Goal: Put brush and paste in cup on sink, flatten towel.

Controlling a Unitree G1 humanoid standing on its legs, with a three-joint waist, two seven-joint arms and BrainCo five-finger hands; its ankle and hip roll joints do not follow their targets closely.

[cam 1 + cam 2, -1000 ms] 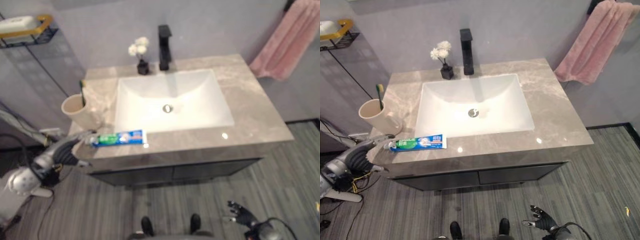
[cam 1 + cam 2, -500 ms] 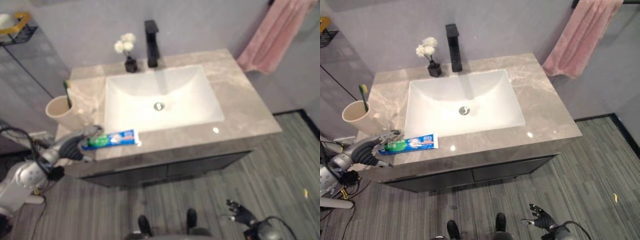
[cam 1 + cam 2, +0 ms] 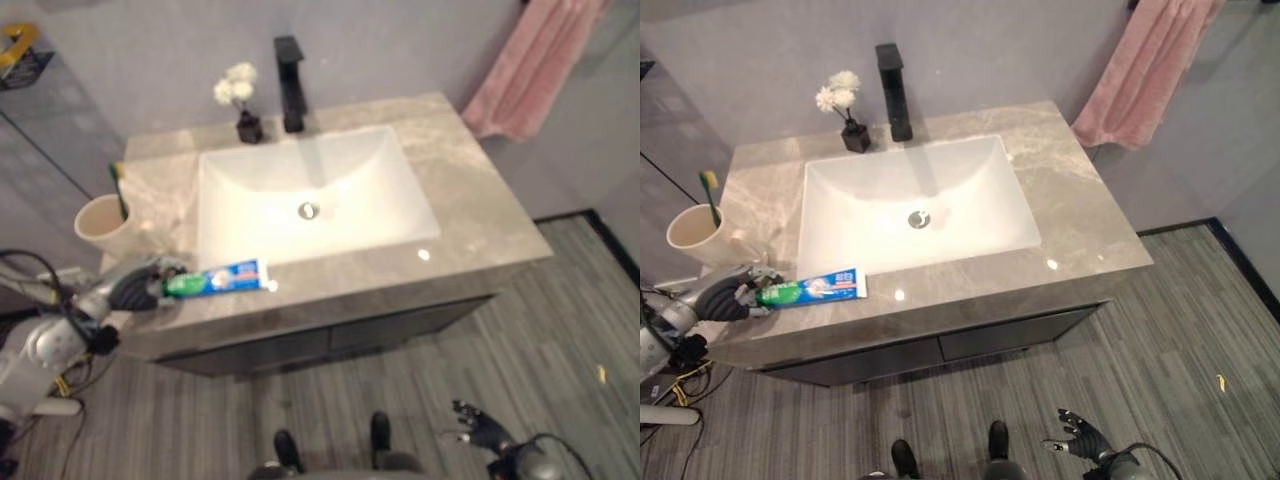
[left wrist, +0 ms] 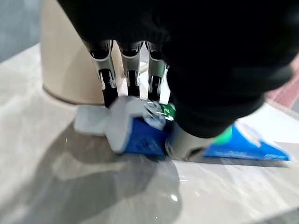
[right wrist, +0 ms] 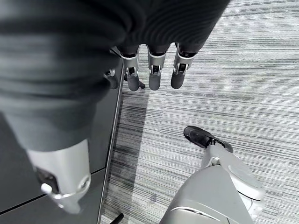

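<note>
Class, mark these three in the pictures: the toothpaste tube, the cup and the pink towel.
toothpaste tube (image 3: 812,289), right eye view, middle of its blue and green body.
cup (image 3: 690,232), right eye view, its cream side wall.
pink towel (image 3: 1145,70), right eye view, middle of the hanging cloth.

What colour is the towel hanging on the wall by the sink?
The towel is pink; the right eye view shows it best.

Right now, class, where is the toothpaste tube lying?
The toothpaste tube lies on the counter's front edge, in front of the basin's left corner, below the cup; the left hand's fingers close on its cap end.
</note>
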